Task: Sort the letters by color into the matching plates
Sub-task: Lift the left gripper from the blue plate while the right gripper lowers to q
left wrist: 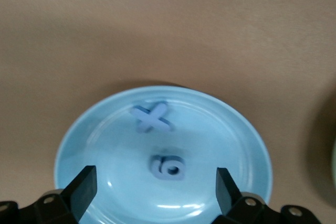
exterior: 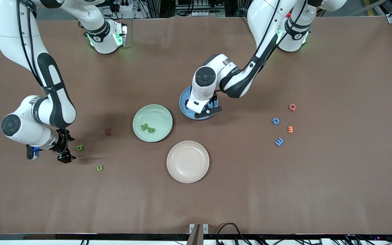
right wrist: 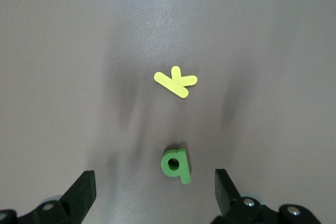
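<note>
Your left tool (left wrist: 156, 187) hangs spread over the round blue plastic plate (left wrist: 236, 129), drop done; next, lower your spread right tool (right wrist: 155, 192) onto the dark green foam letter (right wrist: 176, 164) at lower centre.

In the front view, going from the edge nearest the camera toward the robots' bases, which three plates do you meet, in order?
Beige plate → green plate → blue plate, partly under the left pincer.
</note>
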Robot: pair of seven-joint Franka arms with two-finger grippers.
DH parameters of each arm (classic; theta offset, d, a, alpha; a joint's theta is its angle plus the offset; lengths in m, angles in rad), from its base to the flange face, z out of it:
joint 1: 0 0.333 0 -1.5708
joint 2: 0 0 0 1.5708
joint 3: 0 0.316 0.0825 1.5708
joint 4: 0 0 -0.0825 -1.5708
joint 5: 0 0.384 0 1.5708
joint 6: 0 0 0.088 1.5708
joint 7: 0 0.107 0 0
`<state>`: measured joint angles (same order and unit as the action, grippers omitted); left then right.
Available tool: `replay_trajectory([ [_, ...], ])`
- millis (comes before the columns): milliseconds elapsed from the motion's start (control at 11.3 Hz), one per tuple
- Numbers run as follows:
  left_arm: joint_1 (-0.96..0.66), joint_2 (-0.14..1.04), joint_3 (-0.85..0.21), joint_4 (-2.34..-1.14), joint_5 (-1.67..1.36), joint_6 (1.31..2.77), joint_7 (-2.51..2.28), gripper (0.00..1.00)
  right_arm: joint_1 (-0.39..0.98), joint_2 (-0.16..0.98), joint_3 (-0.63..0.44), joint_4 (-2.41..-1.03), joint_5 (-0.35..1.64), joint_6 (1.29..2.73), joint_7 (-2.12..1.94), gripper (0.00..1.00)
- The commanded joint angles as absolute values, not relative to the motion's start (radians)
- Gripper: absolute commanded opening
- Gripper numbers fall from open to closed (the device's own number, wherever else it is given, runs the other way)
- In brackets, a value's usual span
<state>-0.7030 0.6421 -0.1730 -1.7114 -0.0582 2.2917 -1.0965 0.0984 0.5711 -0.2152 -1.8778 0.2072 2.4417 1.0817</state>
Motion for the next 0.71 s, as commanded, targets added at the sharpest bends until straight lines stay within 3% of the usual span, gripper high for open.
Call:
replay_trajectory([
  [0,-0.652,0.565,-0.176,-1.817,0.011,2.273,-1.037,1.0,0.091,0.592,-0.212,-1.899,0.224,2.5,1.089,1.0],
  [618,-0.493,0.496,-0.173,-1.953,0.11,2.264,-0.766,1.0,0.097,0.629,-0.21,-1.899,0.245,2.536,1.077,1.0],
])
